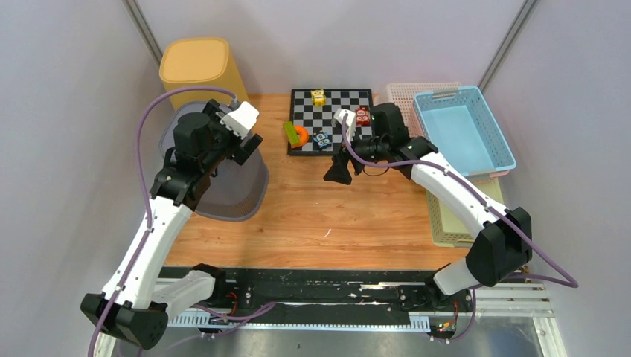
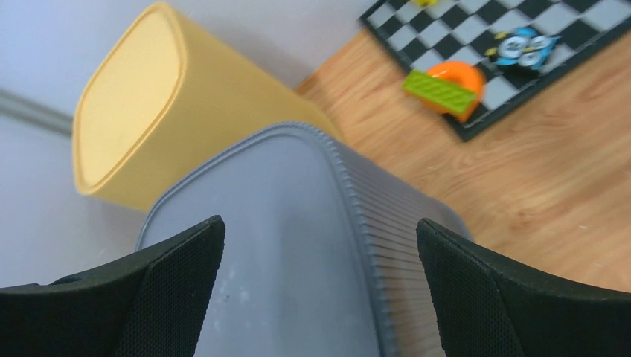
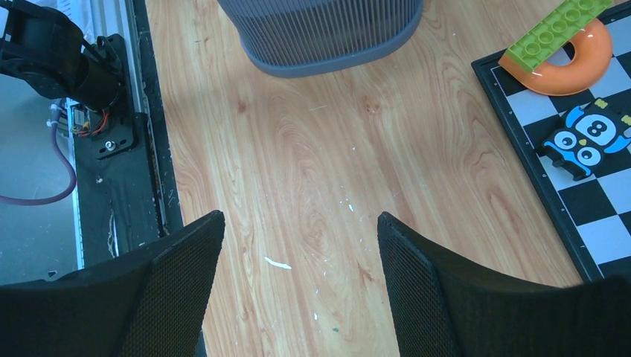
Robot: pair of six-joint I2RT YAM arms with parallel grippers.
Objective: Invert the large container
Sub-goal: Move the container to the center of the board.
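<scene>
Resting rim-down with its flat base up at the left of the overhead frame, the grey container (image 1: 239,192) looks already flipped, so I judge only retreat remains for the left claw (image 2: 318,245), spread wide above it, and the right claw (image 3: 299,227), open over the bare surface (image 3: 298,134).

The large container (image 1: 242,190) at ten o'clock is slate grey, its wall finely ribbed with vertical lines. At eleven, the bin (image 1: 195,63) is plain mustard yellow. The table (image 1: 335,212) shows warm honey wood grain. At twelve, the board (image 1: 350,100) is chequered black and white, carrying a lime-green studded brick (image 3: 554,33), an orange ring (image 3: 573,73), a blue owl-faced piece (image 3: 588,137), a yellow toy (image 1: 318,97) and a red toy (image 1: 362,116). At two o'clock, a sky-blue lattice basket (image 1: 500,143) and a pale pink basket (image 1: 413,93); at three, a cream-green basket (image 1: 446,223). The cables (image 1: 141,149) are purple.
</scene>
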